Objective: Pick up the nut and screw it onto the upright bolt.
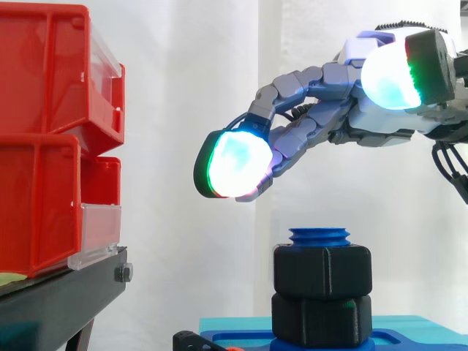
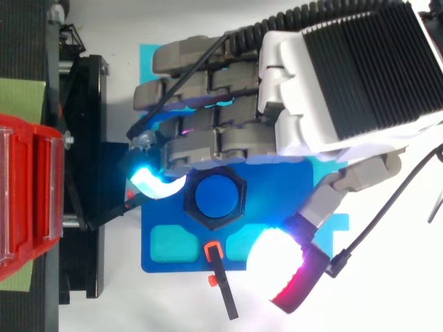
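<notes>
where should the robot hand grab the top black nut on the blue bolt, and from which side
Pinch the top nut across two opposite flats, coming straight down from above. It sits level on the upright bolt, sides exposed above the lower nut, and the open robot hand hangs over it.

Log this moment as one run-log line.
hand: open, empty, above bolt | top nut: on bolt, untouched | bolt: upright, tip showing
</notes>
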Controlling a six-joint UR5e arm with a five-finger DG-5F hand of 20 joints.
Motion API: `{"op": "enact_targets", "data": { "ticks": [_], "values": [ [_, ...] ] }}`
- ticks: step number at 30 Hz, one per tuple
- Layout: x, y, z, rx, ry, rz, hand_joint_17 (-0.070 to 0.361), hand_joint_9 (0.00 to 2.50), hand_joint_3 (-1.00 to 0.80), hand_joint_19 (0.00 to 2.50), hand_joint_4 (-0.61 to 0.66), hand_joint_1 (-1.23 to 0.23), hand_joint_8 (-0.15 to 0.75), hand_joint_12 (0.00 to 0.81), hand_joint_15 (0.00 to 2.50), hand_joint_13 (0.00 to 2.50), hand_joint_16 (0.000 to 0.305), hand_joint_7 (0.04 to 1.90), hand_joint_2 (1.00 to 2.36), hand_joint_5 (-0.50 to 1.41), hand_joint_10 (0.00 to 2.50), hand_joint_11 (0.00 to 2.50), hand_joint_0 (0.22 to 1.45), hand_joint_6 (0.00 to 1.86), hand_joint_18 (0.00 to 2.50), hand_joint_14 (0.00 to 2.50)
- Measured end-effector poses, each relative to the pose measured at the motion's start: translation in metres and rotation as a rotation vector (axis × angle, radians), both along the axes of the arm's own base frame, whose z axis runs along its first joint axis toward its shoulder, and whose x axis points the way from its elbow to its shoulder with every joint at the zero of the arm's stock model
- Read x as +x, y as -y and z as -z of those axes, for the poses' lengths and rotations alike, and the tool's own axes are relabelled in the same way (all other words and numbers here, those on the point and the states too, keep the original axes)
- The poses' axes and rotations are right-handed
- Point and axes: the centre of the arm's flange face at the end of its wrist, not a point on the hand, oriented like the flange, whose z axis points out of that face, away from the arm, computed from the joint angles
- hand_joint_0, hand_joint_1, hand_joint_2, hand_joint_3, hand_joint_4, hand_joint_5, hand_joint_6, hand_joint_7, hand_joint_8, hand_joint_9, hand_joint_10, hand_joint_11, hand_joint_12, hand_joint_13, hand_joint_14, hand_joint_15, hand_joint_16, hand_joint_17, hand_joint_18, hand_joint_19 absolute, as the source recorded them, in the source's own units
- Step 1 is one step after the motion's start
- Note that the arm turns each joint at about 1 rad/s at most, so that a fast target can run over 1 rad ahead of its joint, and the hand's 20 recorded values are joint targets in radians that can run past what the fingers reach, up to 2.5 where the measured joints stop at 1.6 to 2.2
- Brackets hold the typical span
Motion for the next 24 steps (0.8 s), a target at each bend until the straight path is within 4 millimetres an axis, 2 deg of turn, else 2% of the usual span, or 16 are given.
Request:
{"op": "enact_targets", "data": {
  "ticks": [15,24],
  "values": [
    [-0.003,-0.009,0.021,0.015,-0.010,0.003,0.142,0.69,-0.50,0.07,0.20,-0.26,0.327,0.445,0.00,0.36,0.063,0.67,1.00,-0.18,0.00,0.00,0.43,0.50,0.29,0.00],
    [-0.003,-0.009,0.024,0.021,0.001,0.003,0.141,0.71,-0.50,0.07,0.21,-0.27,0.331,0.445,0.00,0.36,0.063,0.68,1.00,-0.17,0.00,0.00,0.43,0.50,0.30,0.00]
  ]
}}
